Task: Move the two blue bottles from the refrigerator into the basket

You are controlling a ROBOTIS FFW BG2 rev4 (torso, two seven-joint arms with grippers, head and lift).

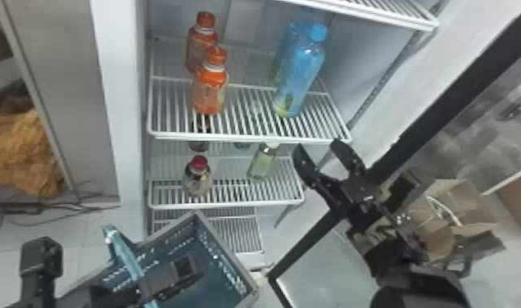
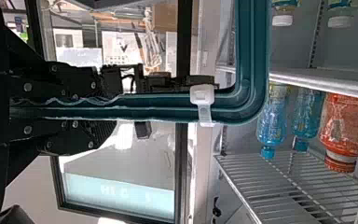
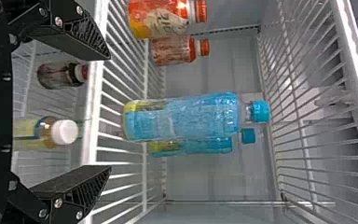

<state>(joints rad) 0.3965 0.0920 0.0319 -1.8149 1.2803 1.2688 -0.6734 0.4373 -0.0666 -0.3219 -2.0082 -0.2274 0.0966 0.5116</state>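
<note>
See the white wire shelf (image 1: 247, 137) in the open refrigerator as the landmark, with two tall, clear plastic bottles of blue drink with blue caps standing upright on its right part. Note the nearer blue bottle (image 1: 302, 73) in front, with the farther blue bottle (image 3: 219, 145) close behind.

Have the right gripper (image 1: 319, 148) just in front of the shelf's right front corner, black fingers spread wide and pointed towards the shelf, holding nothing. See the nearer blue bottle beyond its fingertips in the right wrist view.

Have the left gripper (image 1: 177, 280) below and in front of the shelf, towards its left, pinching the teal plastic handle (image 1: 122, 254) of the grey-and-teal plastic basket (image 1: 227, 247). Find that basket low in front of the shelf, tilted in the head view.

Find two orange-capped bottles of orange drink, a front one (image 1: 210, 92) and a rear one (image 1: 196, 47), upright on the shelf's left part. Below the shelf, on a lower wire rack (image 1: 227, 203), see a dark bottle with a red cap (image 1: 198, 180) and, to its right, a pale green bottle with a white cap (image 1: 261, 164).
</note>
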